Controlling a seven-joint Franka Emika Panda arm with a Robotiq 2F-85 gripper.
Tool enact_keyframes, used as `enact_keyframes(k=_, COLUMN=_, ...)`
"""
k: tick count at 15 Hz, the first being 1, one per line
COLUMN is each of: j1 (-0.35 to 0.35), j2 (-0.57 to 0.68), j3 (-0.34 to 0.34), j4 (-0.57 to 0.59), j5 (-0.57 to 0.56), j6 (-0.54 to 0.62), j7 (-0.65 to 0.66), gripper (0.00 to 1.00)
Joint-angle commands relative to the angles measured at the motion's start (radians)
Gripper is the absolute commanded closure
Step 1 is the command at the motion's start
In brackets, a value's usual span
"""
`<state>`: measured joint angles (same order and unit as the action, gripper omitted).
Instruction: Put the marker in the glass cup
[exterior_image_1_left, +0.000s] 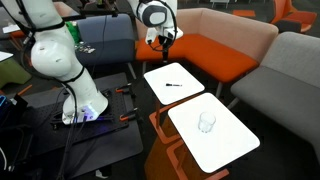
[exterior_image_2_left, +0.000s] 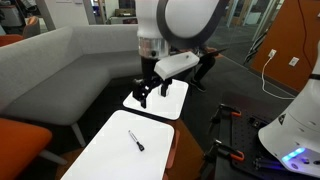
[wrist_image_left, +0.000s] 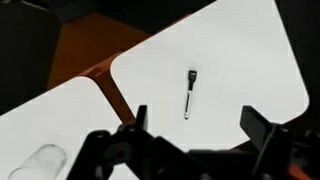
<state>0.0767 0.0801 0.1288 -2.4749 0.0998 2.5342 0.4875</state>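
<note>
You are hovering the claw (wrist_image_left: 195, 135), jaws apart and empty, over the marker (wrist_image_left: 189, 93) lying flat on the far tabletop (exterior_image_1_left: 185, 90), the glass cup (exterior_image_1_left: 206, 122) standing on the near tabletop (exterior_image_1_left: 228, 142); judging by this, you are nearing a straight descent to straddle its thin barrel.

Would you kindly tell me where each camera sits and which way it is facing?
Exterior view: high, looking down across the arm, pincer and two white tabletops toward the sofa.
Exterior view: raised, by the tabletop with the marker, looking down across it toward the pincer; arm above.
Wrist view: on the wrist, looking down at marker and glass cup; open pincer at the bottom.
Shared: all three show marker and pincer.
</note>
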Motion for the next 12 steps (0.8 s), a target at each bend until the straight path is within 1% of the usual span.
enact_keyframes(k=1, j1=0.034, j2=0.201, j3=-0.016, j4=0.080, j5=0.025, j6=0.137, j7=0.001, gripper=0.00)
enact_keyframes(k=3, j1=0.077, j2=0.324, j3=-0.058, j4=0.145, j5=-0.022, j6=0.193, j7=0.055, gripper=0.00)
enact_keyframes(k=5, j1=0.119, j2=0.436, j3=-0.110, j4=0.232, j5=-0.022, j6=0.222, j7=0.068, gripper=0.00)
enact_keyframes(k=6, j1=0.129, j2=0.485, j3=-0.125, j4=0.276, j5=-0.009, j6=0.225, j7=0.059, gripper=0.00)
enact_keyframes(k=9, j1=0.122, j2=0.629, j3=-0.127, j4=0.429, j5=0.038, j6=0.205, j7=0.022, gripper=0.00)
enact_keyframes(k=10, j1=0.110, j2=0.668, j3=-0.116, j4=0.473, j5=0.056, j6=0.205, j7=0.013, gripper=0.00)
enact_keyframes(k=12, j1=0.112, j2=0.736, j3=-0.113, j4=0.551, j5=0.072, j6=0.193, j7=0.009, gripper=0.01)
